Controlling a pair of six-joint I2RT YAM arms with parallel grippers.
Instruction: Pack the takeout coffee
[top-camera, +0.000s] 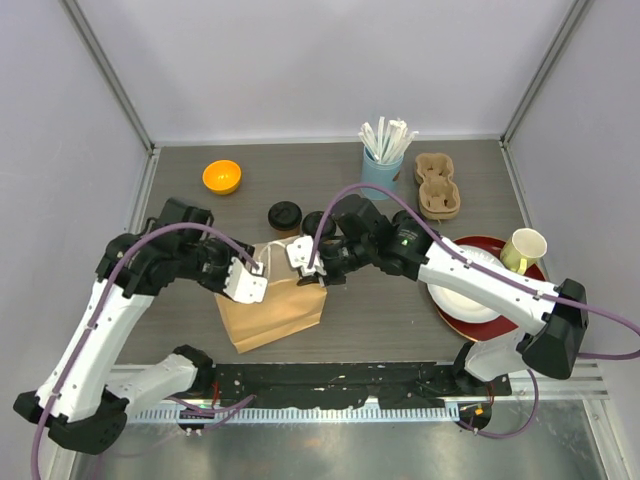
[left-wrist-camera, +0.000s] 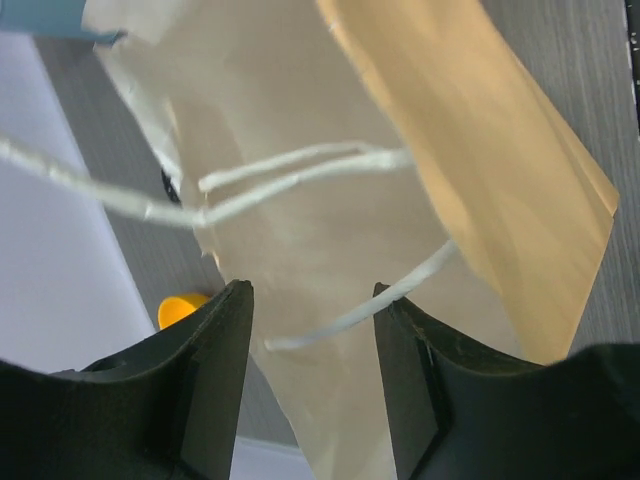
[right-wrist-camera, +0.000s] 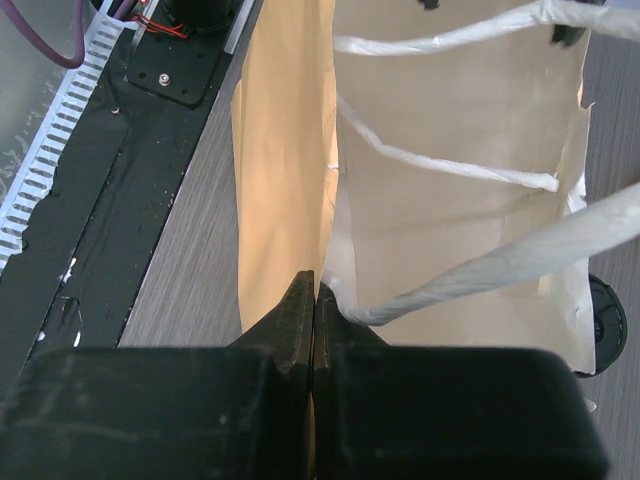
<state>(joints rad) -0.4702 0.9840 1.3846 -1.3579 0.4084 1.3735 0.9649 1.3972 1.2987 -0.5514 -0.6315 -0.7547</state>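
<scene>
Arms (top-camera: 90, 330) bent inward at paper bag (top-camera: 275, 305), left fingers (left-wrist-camera: 215, 380) spread around handle (left-wrist-camera: 400, 290), right fingers (right-wrist-camera: 290, 325) pinching edge (right-wrist-camera: 328, 180).

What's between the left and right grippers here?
The mouth of the brown paper bag with its white handles fills that gap in the top view; the right gripper pinches its edge.
</scene>
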